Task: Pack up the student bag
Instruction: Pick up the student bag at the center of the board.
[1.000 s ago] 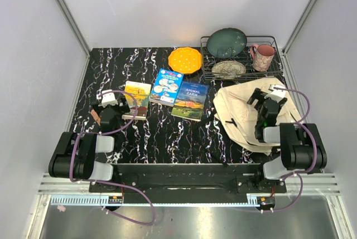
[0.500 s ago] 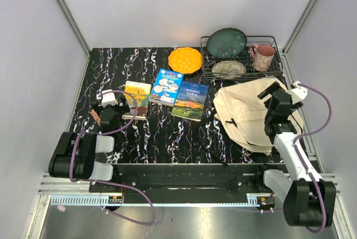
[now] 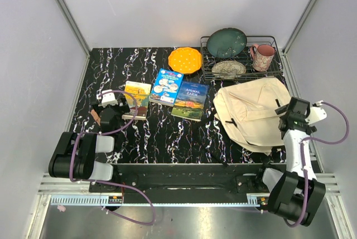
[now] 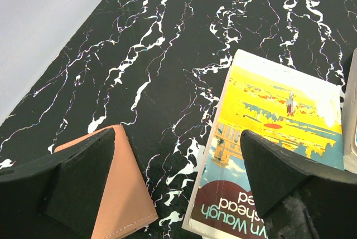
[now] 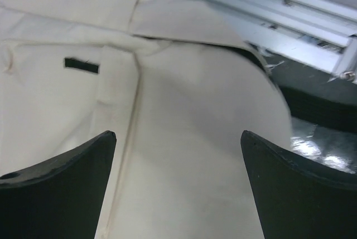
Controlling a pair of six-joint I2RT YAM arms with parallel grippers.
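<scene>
The student bag (image 3: 251, 112) is a large cream fabric backpack lying flat at the right of the black marble table, and it fills the right wrist view (image 5: 184, 111). My right gripper (image 3: 289, 117) hovers open and empty over the bag's right edge, its jaws wide apart over the fabric (image 5: 178, 161). Three books lie mid-table: a yellow one (image 3: 137, 94), a blue one (image 3: 167, 87) and "Animal Farm" (image 3: 190, 101). My left gripper (image 3: 111, 113) rests open and empty between a tan wallet (image 4: 120, 194) and the yellow book (image 4: 273, 133).
A wire rack (image 3: 274, 44) at the back right holds a green plate (image 3: 227, 42), a patterned bowl (image 3: 228, 68) and a pink mug (image 3: 262, 56). An orange plate (image 3: 184, 59) lies beside it. Grey walls enclose the table on three sides.
My right arm has swung from over the bag's middle out to its right edge, still open. The bag now lies uncovered. The left arm has not moved.
</scene>
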